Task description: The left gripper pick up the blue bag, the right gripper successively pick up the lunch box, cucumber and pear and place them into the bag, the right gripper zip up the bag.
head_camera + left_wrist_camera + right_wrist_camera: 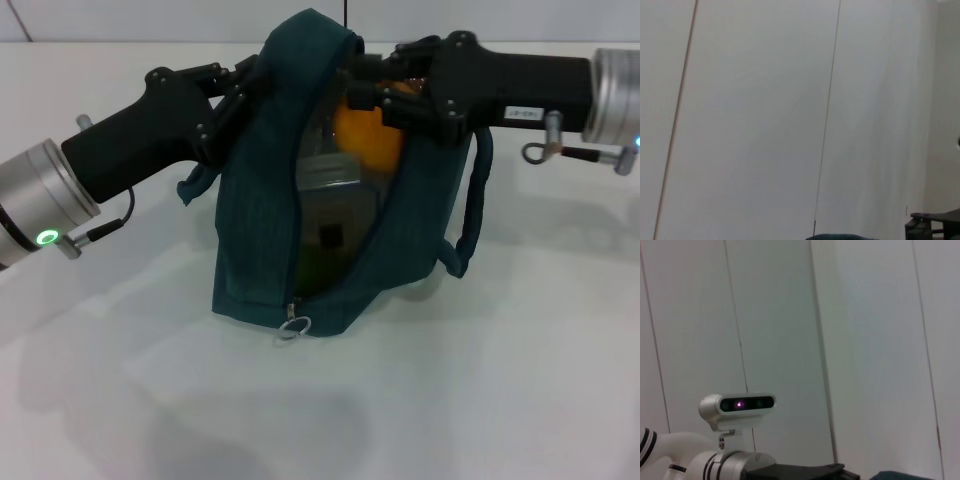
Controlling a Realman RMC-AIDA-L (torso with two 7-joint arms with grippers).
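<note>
On the white table [520,400], at its middle, we record one blue bag [255,210], standing upright with its mouth unzipped and gaping toward the camera.

Left gripper [232,88]: at the bag's upper left edge, fingers pinched together on the fabric, holding that side up.

Right gripper [392,92]: at the bag's upper right, reaching into the mouth, fingers opening just above the pear [368,135], an orange-yellow fruit sitting just inside the opening.

Lunch box [330,172]: a pale container inside the bag, directly beneath the pear. Something darker lies below it; we cannot tell whether that is the cucumber.

Zipper pull [293,327]: a small ring hanging at the bag's lower front, at the bottom end of the opening.

Risks, in our judgement: the pear may roll off the box lid and out through the mouth; the soft bag may sag if the left hold slips; the right fingers may snag the fabric on leaving.
</note>
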